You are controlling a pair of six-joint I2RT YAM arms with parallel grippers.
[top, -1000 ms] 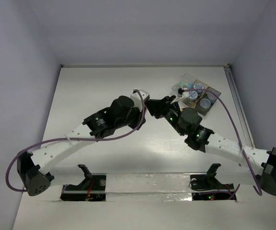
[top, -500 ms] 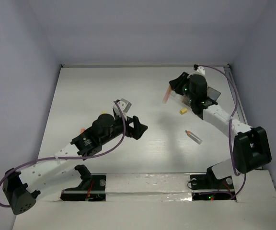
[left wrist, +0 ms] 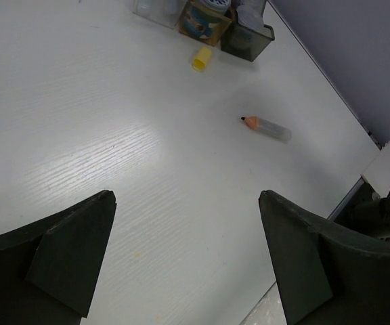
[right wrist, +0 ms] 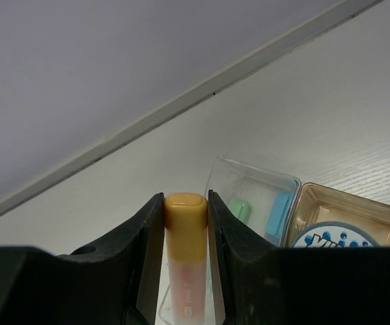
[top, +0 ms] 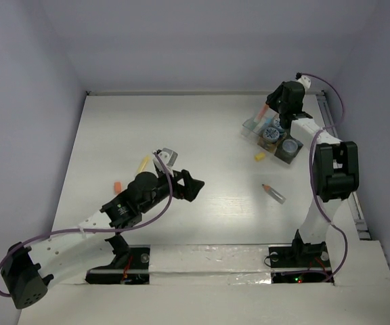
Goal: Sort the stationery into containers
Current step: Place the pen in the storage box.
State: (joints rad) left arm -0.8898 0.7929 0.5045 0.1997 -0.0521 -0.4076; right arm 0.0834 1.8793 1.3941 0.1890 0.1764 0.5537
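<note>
Pink stick (right wrist: 185, 271) is being carried, clamped between the right gripper's (right wrist: 185, 206) fingers, having travelled from mid-table to the clear box (right wrist: 257, 172); release appears next. Left gripper (left wrist: 187, 203) is hovering wide open, empty.

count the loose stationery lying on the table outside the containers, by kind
sticks: 2 (yellow stick, clear-capped pencil)
blocks: 2 (orange block, yellow block)
total: 4
not counted: the orange-capped stick held in the right pincer
</note>
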